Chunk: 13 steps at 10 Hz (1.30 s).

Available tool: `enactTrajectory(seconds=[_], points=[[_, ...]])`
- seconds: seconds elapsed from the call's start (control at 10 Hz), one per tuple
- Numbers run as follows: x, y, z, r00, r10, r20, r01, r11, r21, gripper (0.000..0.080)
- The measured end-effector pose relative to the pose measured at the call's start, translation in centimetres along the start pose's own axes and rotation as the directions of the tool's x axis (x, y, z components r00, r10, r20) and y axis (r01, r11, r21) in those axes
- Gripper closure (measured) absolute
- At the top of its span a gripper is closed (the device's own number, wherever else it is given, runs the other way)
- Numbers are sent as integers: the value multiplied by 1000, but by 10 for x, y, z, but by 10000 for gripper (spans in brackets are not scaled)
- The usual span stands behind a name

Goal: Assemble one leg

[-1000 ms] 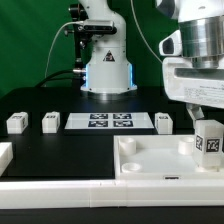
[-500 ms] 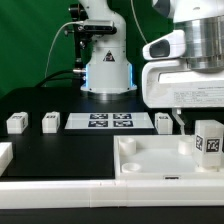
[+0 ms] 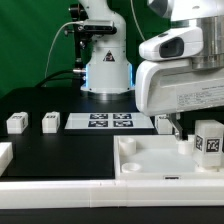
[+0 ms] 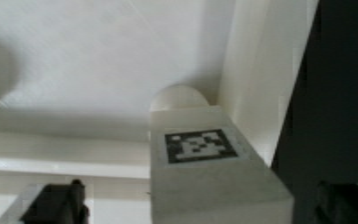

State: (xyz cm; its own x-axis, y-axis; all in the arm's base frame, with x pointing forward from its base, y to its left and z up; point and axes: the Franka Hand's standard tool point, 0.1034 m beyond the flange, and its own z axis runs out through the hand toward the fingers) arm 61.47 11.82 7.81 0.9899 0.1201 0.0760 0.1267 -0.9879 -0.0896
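A small white leg [image 3: 208, 142] with a black-and-white tag stands upright in the near right corner socket of the large white tray [image 3: 150, 160], at the exterior view's right. My gripper [image 3: 196, 132] hangs low over it. In the wrist view the same leg [image 4: 208, 160] stands between my two dark fingers [image 4: 53, 204], with a gap on each side, so the gripper [image 4: 197, 206] is open around it. Three more legs lie on the black table: two at the left [image 3: 16, 123] [image 3: 50, 122] and one beside the tray [image 3: 164, 122].
The marker board [image 3: 110, 121] lies flat in the middle of the table. The robot's base [image 3: 106, 70] stands behind it. A white block [image 3: 4, 155] sits at the left edge. A white rail [image 3: 60, 190] runs along the table's front.
My hand has swung toward the exterior view's left and now fills more of the right side. The leg in the tray's corner has stayed where it was.
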Motion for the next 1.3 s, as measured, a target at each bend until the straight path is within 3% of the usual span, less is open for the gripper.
enactTrajectory(seconds=[0.2,0.3,0.7,0.9,1.2,1.3], points=[[0,0,0,1000,0,0,0,1000,0,418],[0,1,0,1000,1,0,-1,1000,-1,506],[0,2,0,999,48,0,-48,999,-1,506],[0,3,0,960,278,1,-278,960,6,506],[0,3,0,794,607,0,-607,794,12,506],[0,2,0,693,720,-2,-720,693,9,506]])
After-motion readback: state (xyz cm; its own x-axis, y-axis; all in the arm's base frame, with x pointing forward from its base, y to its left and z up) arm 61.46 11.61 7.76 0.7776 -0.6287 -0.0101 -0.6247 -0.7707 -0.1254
